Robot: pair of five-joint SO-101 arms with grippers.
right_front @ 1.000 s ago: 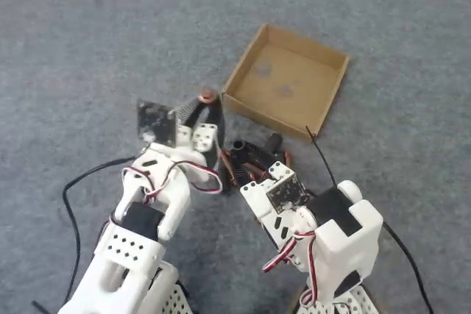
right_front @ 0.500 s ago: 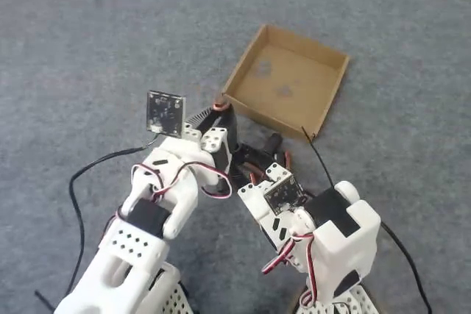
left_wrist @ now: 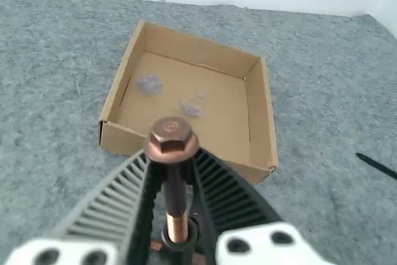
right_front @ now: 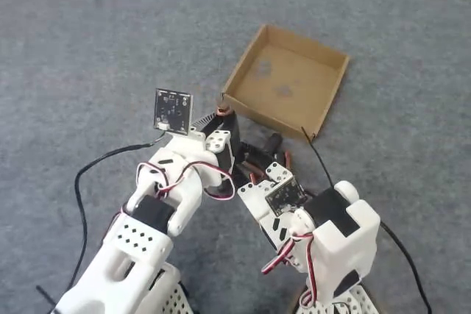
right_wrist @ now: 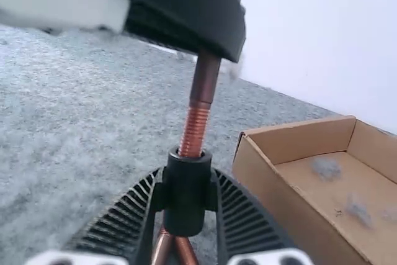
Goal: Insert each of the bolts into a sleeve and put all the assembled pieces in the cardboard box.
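The left gripper (left_wrist: 170,155) is clenching a copper bolt (left_wrist: 171,138) just below its hex head, and the bolt's threaded end is sitting in the mouth of a black sleeve (right_wrist: 185,190) that the right gripper (right_wrist: 186,181) is grasping. Both are hanging over the grey carpet (right_front: 88,56) just before the cardboard box (right_front: 302,82), which is lying toward the carpet's far edge with grey smudges on its floor. A thin black cable (right_front: 318,156) is slanting up beside the box's near corner.

White arms (right_front: 140,248), black motors (right_front: 335,211), red-white cables (right_front: 283,255)
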